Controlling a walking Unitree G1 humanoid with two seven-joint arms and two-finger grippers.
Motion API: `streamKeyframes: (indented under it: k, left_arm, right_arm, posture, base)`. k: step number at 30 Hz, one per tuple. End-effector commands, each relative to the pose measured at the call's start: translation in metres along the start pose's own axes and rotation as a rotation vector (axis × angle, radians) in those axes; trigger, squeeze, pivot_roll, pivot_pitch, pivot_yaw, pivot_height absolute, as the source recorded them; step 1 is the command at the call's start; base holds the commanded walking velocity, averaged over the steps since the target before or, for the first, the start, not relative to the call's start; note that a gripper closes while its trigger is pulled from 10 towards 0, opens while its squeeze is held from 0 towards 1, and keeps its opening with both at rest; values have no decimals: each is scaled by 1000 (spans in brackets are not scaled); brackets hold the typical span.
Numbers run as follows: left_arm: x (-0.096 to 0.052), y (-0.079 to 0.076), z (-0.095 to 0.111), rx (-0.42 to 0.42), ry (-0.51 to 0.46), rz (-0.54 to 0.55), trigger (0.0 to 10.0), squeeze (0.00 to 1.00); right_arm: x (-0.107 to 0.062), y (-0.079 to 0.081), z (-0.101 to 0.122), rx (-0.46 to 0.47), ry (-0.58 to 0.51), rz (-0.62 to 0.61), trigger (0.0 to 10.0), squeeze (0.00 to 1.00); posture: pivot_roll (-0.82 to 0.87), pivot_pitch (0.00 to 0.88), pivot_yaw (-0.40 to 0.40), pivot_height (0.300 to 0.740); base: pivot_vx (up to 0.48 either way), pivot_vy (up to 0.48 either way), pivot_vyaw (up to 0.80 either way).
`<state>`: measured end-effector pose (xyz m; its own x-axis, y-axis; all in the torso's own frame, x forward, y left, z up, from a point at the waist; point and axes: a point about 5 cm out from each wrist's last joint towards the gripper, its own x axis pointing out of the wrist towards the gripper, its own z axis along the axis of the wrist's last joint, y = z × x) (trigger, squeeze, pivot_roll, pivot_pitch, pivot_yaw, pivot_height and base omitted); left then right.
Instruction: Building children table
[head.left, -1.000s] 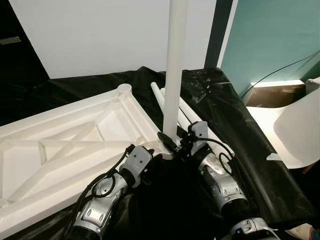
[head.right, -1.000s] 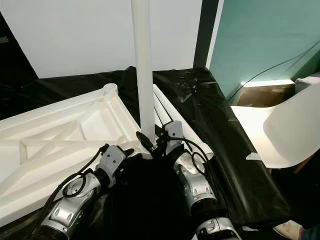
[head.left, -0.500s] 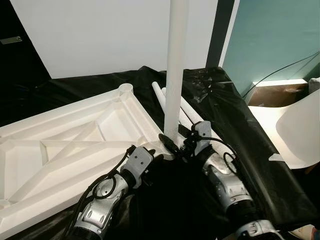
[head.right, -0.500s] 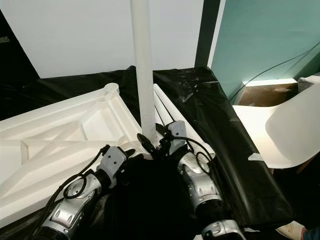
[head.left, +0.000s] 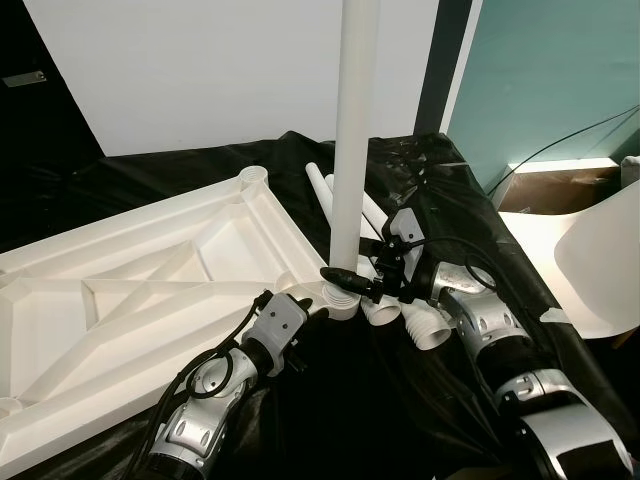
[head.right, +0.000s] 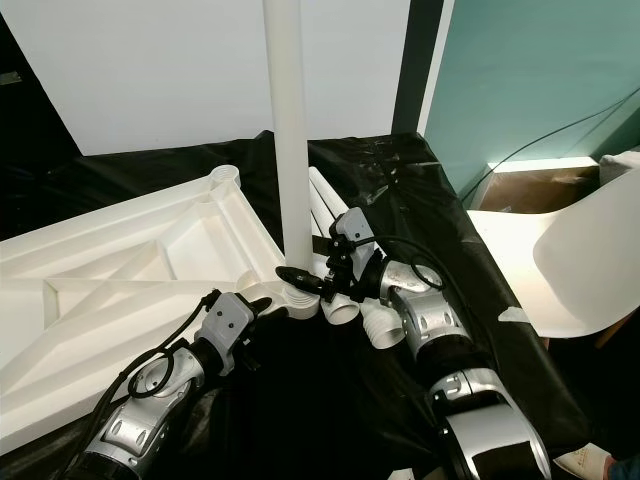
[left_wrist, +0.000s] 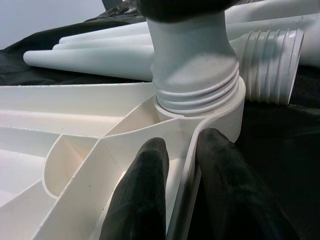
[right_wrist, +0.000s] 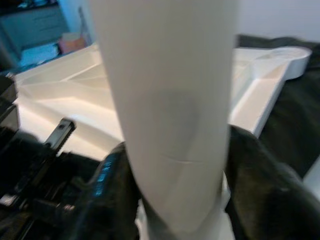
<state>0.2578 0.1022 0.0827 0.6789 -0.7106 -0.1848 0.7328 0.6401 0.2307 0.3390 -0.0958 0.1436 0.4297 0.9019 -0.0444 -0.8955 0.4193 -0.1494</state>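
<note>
A white table top (head.left: 150, 290) lies upside down on black cloth. One white leg (head.left: 352, 150) stands upright in its near corner socket (left_wrist: 200, 107), threads showing at the base. My right gripper (head.left: 345, 277) is shut on that leg just above the socket, and its fingers (right_wrist: 260, 180) hug the leg (right_wrist: 170, 100) on both sides. My left gripper (left_wrist: 184, 142) is shut on the table top's rim right below the socket. Spare legs (head.left: 375, 220) lie on the cloth behind, threaded ends (head.left: 425, 325) toward me.
A white chair (head.left: 600, 270) stands at the right, past the cloth's edge. A teal wall and a cable are behind it, and a white panel leans at the back. Black cloth (head.left: 450, 200) covers the work surface.
My right forearm has swung out to the right while its gripper stays on the leg's base. The spare legs' threaded ends have come into sight. The left arm holds still.
</note>
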Motion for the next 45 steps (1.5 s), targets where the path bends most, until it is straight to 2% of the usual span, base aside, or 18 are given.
streamKeyframes:
  k: [1, 10, 11, 13, 16, 17, 19, 23, 27, 32, 33, 34, 35, 36, 37, 38, 39, 45]
  left_arm:
    - [-4, -19, -24, -54, 108, -108, 10000, 0]
    - [-6, -21, -25, -58, 111, -103, 10000, 0]
    - [-6, -20, -26, -58, 111, -101, 10000, 0]
    - [-6, -20, -26, -58, 111, -101, 10000, 0]
    - [-6, -21, -26, -58, 111, -100, 10000, 0]
    - [-6, -21, -26, -58, 111, -100, 10000, 0]
    - [-7, -21, -26, -56, 114, -106, 10000, 0]
    - [-7, -19, -27, -50, 117, -114, 10000, 0]
    - [-4, -17, -25, -46, 112, -114, 10000, 0]
    - [-4, -17, -25, -46, 110, -116, 10000, 0]
    - [-4, -18, -25, -45, 110, -118, 10000, 0]
    - [-4, -18, -25, -45, 110, -118, 10000, 0]
    - [-4, -18, -25, -44, 110, -119, 10000, 0]
    - [-4, -18, -25, -44, 110, -119, 10000, 0]
    - [-4, -18, -25, -44, 110, -120, 10000, 0]
    - [-3, -18, -25, -44, 110, -120, 10000, 0]
    - [-2, -18, -25, -45, 109, -121, 10000, 0]
    - [0, -20, -24, -47, 104, -124, 10000, 0]
  right_arm:
    - [-3, -6, 0, 14, 22, -12, 0, 0]
    - [-3, -3, -3, 76, -13, -33, 0, 0]
    - [-3, 8, -11, 105, -44, -83, 0, 0]
    - [-3, 8, -11, 105, -44, -83, 0, 0]
    - [-6, 30, -23, 162, -101, -208, 0, 0]
    - [-6, 30, -23, 162, -101, -208, 0, 0]
    - [-10, 38, -29, 215, -142, -357, 0, 0]
    - [-18, 39, -35, 244, -156, -489, 0, 0]
    - [-20, 34, -31, 248, -177, -553, 0, 0]
    - [-18, 37, -29, 250, -169, -546, 0, 0]
    - [-17, 40, -29, 248, -154, -538, 1216, 0]
    - [-17, 40, -29, 248, -154, -538, 1216, 0]
    - [-16, 41, -28, 257, -149, -515, 8980, 1000]
    - [-16, 41, -28, 257, -149, -515, 8980, 1000]
    - [-14, 43, -26, 256, -146, -464, 10000, 1000]
    - [-11, 45, -24, 233, -134, -394, 10000, 1000]
    - [-8, 44, -23, 215, -122, -323, 10000, 0]
    - [-5, 32, -14, 124, -94, -170, 10000, 0]
  posture:
    - [176, 0, -18, 740]
    - [184, 0, -24, 740]
    - [184, 0, -24, 740]
    - [184, 0, -24, 740]
    - [180, 0, -17, 740]
    - [180, 0, -17, 740]
    - [172, 0, -11, 740]
    - [169, 0, -7, 740]
    - [161, 0, -2, 740]
    - [155, 0, 1, 740]
    - [155, 0, 1, 740]
    - [155, 0, 1, 740]
    - [152, 0, 1, 740]
    - [152, 0, 1, 740]
    - [149, 0, -2, 740]
    - [147, 0, -2, 740]
    - [147, 0, -2, 740]
    - [146, 0, -3, 740]
  base:
    - [0, 0, 0]
    - [0, 0, 0]
    - [0, 0, 0]
    - [0, 0, 0]
    - [0, 0, 0]
    - [0, 0, 0]
    - [0, 0, 0]
    - [0, 0, 0]
    - [0, 0, 0]
    - [0, 0, 0]
    - [0, 0, 0]
    - [0, 0, 0]
    - [0, 0, 0]
    - [0, 0, 0]
    - [0, 0, 0]
    - [0, 0, 0]
    - [0, 0, 0]
    - [0, 0, 0]
